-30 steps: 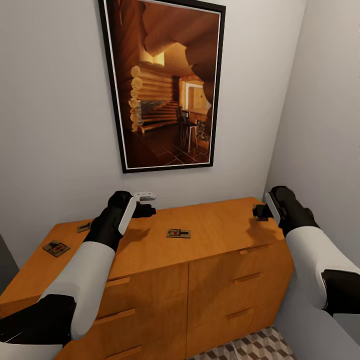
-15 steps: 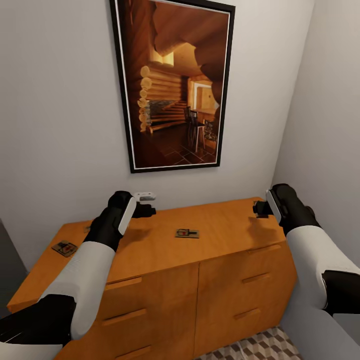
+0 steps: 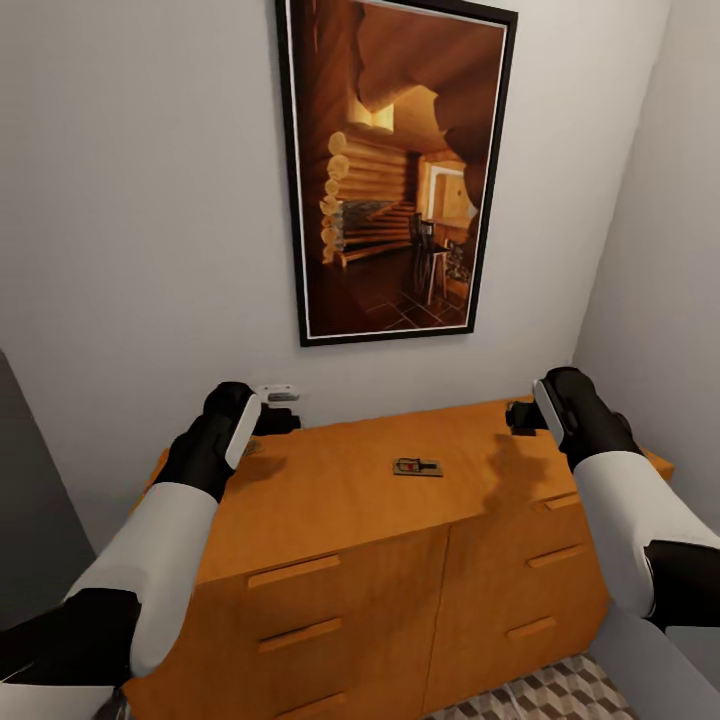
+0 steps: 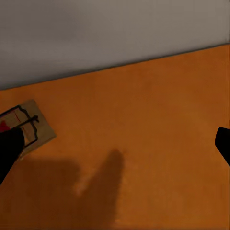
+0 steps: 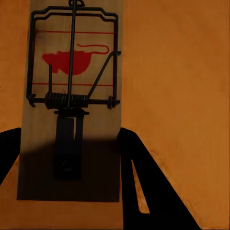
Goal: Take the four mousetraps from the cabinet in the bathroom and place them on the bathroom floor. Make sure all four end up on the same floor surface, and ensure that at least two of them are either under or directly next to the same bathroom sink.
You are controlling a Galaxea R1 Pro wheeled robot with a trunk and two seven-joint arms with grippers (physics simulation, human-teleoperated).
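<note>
We stand before the cabinet (image 3: 400,520) with both arms raised over its top, where one mousetrap (image 3: 417,467) lies flat near the middle, well apart from either gripper. Our left gripper (image 3: 283,407) hovers at the back left with its fingers spread, and its wrist camera shows a second trap (image 4: 26,127) beside one fingertip (image 4: 9,146). Our right gripper (image 3: 520,417) holds a third trap (image 5: 72,100), its fingers apparently closed on the trap's two side edges, though shadow blurs this.

Orange-brown cabinet (image 3: 340,500) — tan mousetrap (image 5: 72,100), red mouse print.
</note>
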